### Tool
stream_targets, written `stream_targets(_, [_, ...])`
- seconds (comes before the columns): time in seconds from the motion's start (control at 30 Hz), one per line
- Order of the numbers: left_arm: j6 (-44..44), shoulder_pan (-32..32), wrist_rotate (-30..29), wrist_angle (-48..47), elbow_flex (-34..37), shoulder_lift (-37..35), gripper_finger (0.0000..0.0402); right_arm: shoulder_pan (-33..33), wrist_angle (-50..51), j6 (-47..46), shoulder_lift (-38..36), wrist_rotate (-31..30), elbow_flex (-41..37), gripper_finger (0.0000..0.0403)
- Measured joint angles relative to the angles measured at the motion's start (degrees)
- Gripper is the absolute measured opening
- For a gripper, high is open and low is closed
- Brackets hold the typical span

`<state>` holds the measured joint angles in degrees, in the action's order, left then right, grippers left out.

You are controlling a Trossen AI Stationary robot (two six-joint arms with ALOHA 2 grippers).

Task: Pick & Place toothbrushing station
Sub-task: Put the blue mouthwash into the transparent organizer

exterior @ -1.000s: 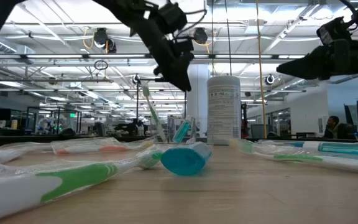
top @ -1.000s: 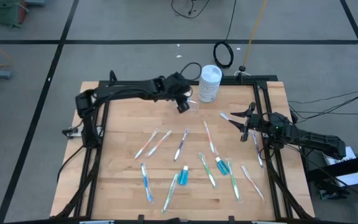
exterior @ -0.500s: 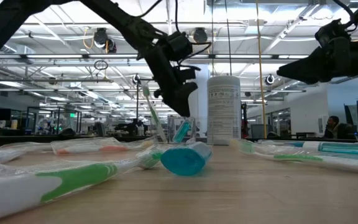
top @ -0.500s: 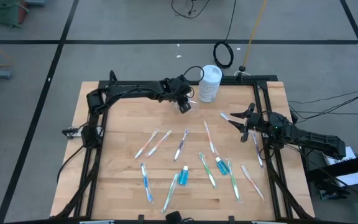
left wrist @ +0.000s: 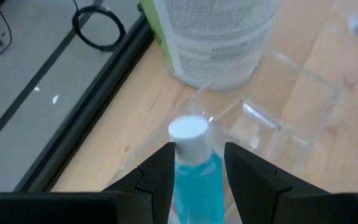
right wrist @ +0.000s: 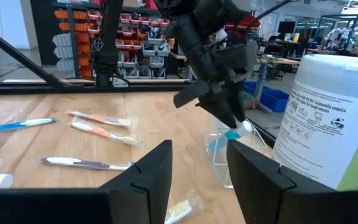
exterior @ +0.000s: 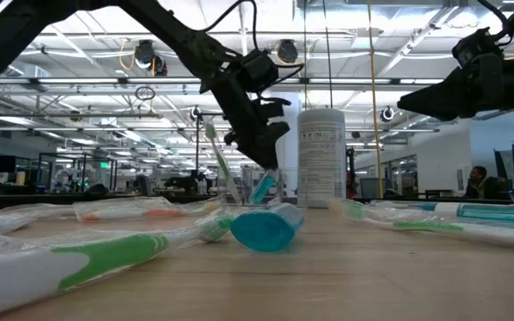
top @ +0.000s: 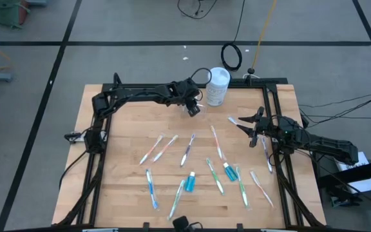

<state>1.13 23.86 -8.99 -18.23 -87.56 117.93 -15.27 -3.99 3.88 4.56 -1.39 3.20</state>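
High view: a wooden worktop (top: 127, 187) with two dark arms. The left claw (top: 192, 107) reaches to the far edge, just beside a white canister (top: 217, 86). Its fingers (left wrist: 160, 174) are part open around a small blue tube (left wrist: 193, 168) with a white cap, seen between them in the left wrist view. The tube leans cap-up in a small clear cup (left wrist: 272, 134). In the right wrist view the same tube (right wrist: 235, 132) sits in the cup, and the cup (right wrist: 224, 155) stands next to the canister (right wrist: 325, 118). In the low view the left claw (exterior: 261, 138) is just above the cup (exterior: 261, 189), where the blue tube and an upright toothbrush (exterior: 218, 160) also show.

The right claw (top: 250, 124) hovers above the worktop near its right rail, well apart from the cup. Its fingers (right wrist: 151, 171) stand apart with nothing between them.

Slim pastel toothbrushes (top: 189, 149) lie scattered flat across the middle and near part of the worktop. Two more blue tubes lie among them: one (top: 190, 182) near the centre front, one (top: 230, 171) to its right. In the low view a tube's blue bottom end faces the camera.
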Motion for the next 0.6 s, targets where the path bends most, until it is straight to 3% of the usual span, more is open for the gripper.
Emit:
stream_targets(0.4, [-0.16,0.55,0.58,0.34,0.03,1.00,0.0142,0.00,0.18,0.23,0.01,0.00,-0.01,0.0144])
stream_targets(0.6, [-0.40,0.65,0.70,0.90,0.01,1.49,0.0090,0.00,0.17,0.24,0.02,0.00,0.00,0.0144])
